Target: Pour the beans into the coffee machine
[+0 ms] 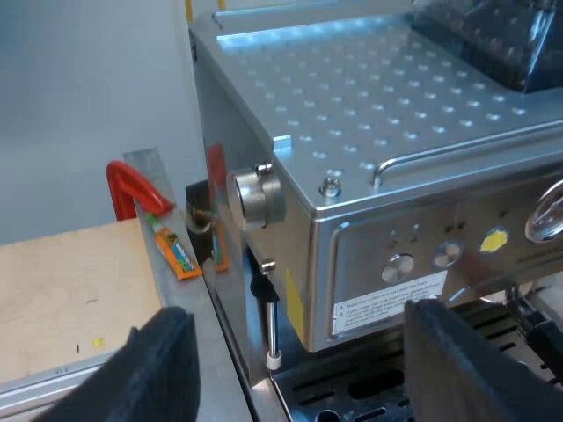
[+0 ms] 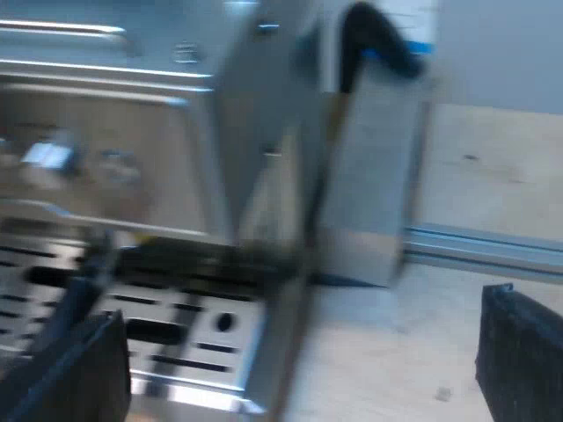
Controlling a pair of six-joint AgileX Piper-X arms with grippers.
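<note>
The espresso machine (image 1: 387, 167) is a steel box with a dimpled top plate, a round side knob (image 1: 255, 198) and a thin steam wand (image 1: 271, 321). The dark bean hopper (image 1: 493, 40) sits on its top. My left gripper (image 1: 295, 369) hangs open at the machine's corner, above the drip tray, with nothing between its black fingers (image 1: 145, 369). The right wrist view takes in the espresso machine (image 2: 132, 149) from its other corner, blurred. My right gripper (image 2: 299, 369) is open and empty over the slotted drip tray (image 2: 176, 343) and the wooden table.
A wooden table (image 1: 70, 290) lies beside the machine, with a red clamp (image 1: 132, 189) and an orange object (image 1: 176, 253) on a metal rail. In the right wrist view a grey metal block (image 2: 369, 185) stands by the machine, a black cable above it.
</note>
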